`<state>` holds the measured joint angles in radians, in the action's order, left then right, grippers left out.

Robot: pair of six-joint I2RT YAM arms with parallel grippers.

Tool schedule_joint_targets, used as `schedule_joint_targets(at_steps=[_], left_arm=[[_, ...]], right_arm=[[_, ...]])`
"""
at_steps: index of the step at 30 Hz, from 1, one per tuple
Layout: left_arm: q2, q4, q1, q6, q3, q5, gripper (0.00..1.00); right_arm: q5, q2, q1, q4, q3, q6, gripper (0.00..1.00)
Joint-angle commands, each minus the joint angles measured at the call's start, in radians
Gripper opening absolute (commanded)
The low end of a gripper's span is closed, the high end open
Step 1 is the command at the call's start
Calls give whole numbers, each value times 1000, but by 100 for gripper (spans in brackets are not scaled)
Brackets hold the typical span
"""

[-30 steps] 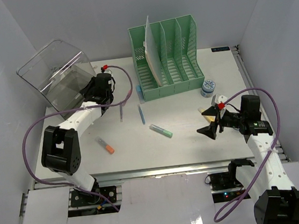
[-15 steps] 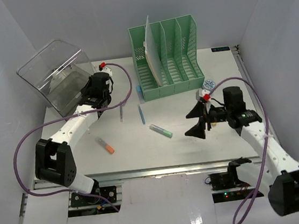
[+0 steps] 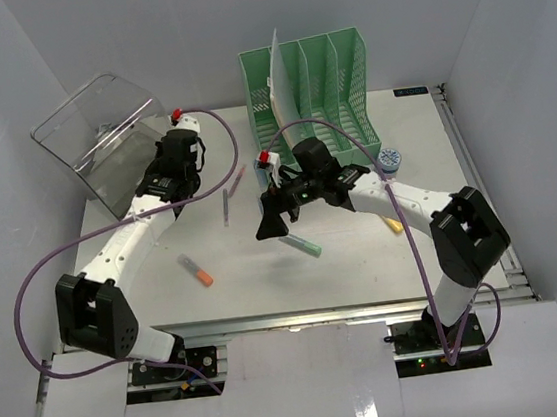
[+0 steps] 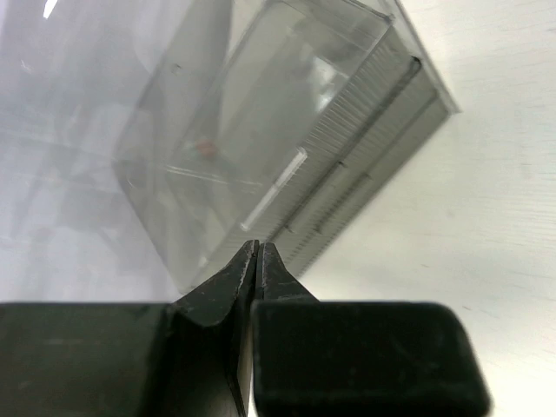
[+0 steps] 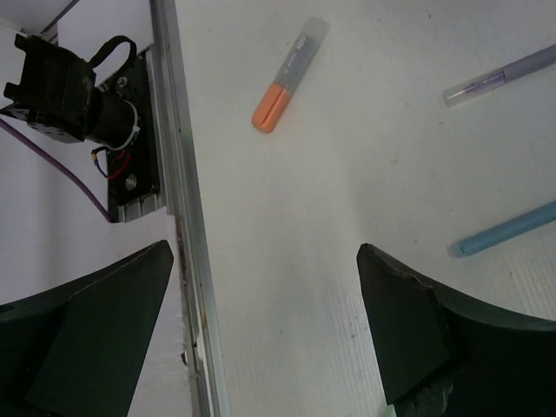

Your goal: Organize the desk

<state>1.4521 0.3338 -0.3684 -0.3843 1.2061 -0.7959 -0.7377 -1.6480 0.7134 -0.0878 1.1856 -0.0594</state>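
Swung in from the right, the wide-open, empty right gripper (image 3: 272,217) now hovers above the large flat white desk (image 3: 365,259) near a slim blue plastic pen (image 5: 504,230), probably its next pick, while the left gripper (image 4: 258,252) is pinched closed on nothing.

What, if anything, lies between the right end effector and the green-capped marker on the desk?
Nothing visible does. The right end effector hangs open over the desk, and the green-capped marker lies close beside it on bare tabletop in the top view.
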Motion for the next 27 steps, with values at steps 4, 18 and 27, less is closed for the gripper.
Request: schedule_joint_targets(at_steps=[4,18,27], left_arm=[[-252,222,69,616,2,566,33],[-660,-546,224,1531,-691,505,76],[-506,-890,233,1723,-840,335,74]], right_arm=[[-286,-28,-9,11,82,217,95],[-299,251,-45,-65,-137,521,97],[-457,382,-183,21,-272,534,92]])
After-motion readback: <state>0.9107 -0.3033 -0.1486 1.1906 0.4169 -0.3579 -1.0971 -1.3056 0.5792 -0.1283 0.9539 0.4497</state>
